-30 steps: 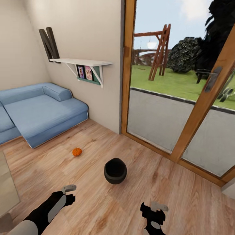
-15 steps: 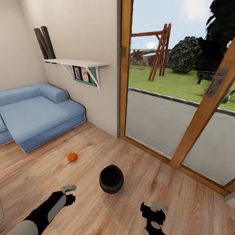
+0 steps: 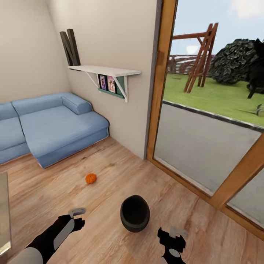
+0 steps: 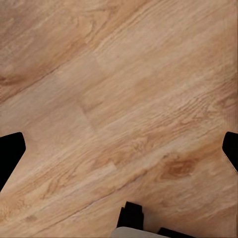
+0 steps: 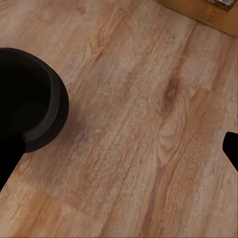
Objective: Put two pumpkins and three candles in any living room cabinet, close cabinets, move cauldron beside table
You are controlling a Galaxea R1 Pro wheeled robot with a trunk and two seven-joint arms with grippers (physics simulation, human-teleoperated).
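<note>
Black cauldron point(image 3: 135, 218) sits just ahead, between my spread-open, empty left pincer point(image 3: 76, 217) and right pincer point(image 3: 173, 234); driving on could knock it, I judge.

Under your left end effector point(image 3: 77, 217) the floor point(image 4: 124, 99) reads as warm wood plank with visible grain and knots, low sheen. Beside your right end effector point(image 3: 175, 234) the cauldron point(image 3: 135, 217) looks matt black and smooth. Ahead of both, the pumpkin point(image 3: 91, 178) is ribbed orange, and the sofa point(image 3: 55, 124) is soft blue cloth.
</note>
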